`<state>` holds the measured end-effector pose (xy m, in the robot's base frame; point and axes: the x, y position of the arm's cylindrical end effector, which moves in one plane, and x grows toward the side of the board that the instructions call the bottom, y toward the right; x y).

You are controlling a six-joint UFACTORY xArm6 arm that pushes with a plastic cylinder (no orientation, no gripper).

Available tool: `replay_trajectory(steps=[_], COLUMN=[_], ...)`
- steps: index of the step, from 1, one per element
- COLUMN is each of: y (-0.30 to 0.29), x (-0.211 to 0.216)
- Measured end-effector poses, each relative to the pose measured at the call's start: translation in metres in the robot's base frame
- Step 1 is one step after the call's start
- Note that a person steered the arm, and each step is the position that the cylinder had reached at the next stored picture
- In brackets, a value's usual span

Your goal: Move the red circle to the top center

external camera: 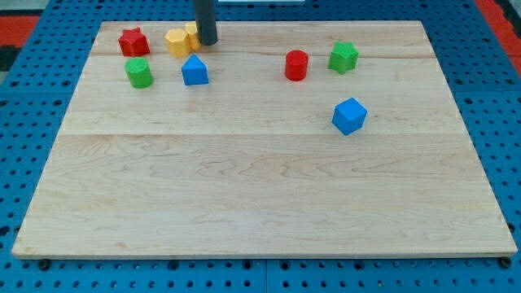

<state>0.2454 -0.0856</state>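
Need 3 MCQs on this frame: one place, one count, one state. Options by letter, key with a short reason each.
1. Where does the red circle lie?
A. At the view's bottom left corner
B. In the view's upper part, right of centre, just left of the green star
C. Touching the blue cube

2. How many blue blocks are on the board?
A. One
B. Two
C. Four

3. What is my tip doing?
A. Standing at the yellow blocks, far from the red circle
B. Pressing on the red circle
C. Out of view

Key: 1 B, the circle sits beside the green star with a gap between them. 2 B, the blue cube and the blue house-shaped block. 3 A, the rod ends right beside the yellow pair near the view's top left.
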Motion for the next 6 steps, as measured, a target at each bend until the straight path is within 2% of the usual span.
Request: replay_trajectory(steps=[1,2,3,4,6], y=[0.026,0.099,0.158,0.160,0.098], x=[0.058,0.114,0.125,0.095,0.049])
